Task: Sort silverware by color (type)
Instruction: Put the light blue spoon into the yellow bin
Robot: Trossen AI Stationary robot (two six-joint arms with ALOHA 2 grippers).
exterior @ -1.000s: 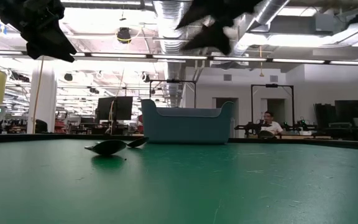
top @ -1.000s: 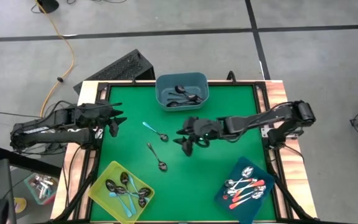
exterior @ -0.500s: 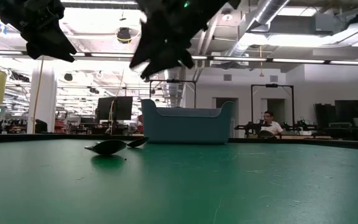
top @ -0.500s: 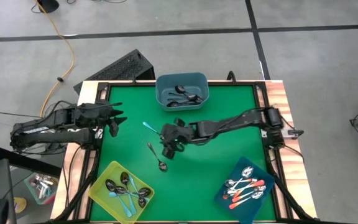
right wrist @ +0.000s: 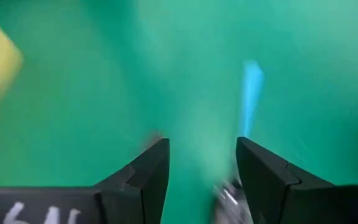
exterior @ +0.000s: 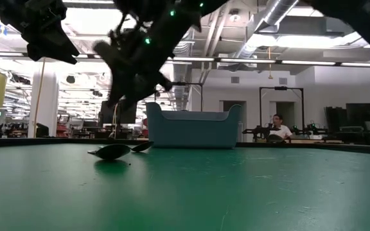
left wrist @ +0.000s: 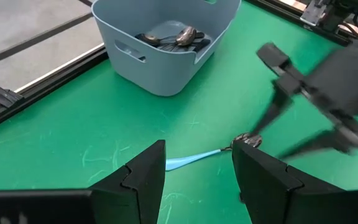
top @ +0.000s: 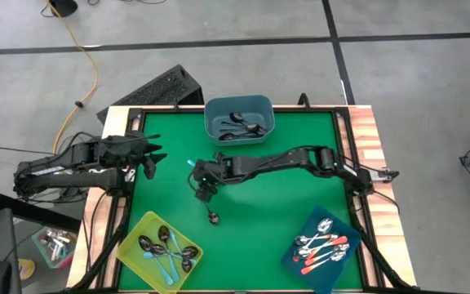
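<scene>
While the right gripper [top: 203, 184], jaws apart, hovers mid-frame, the light-blue-handled spoon [left wrist: 202, 156] lies flat, steel bowl shining.

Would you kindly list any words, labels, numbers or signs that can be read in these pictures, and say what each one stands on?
White marks on the right gripper housing, in its wrist view: cut off and blurred, perhaps digits, not readable.
White marks on the left gripper housing, in its wrist view: cut off, not readable.
Bins, spoons, green mat: no text visible.

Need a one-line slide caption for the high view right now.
Right hand open above two loose spoons mid-table: light blue-handled spoon and dark-handled spoon; left hand waits open at the table's left edge.
</scene>
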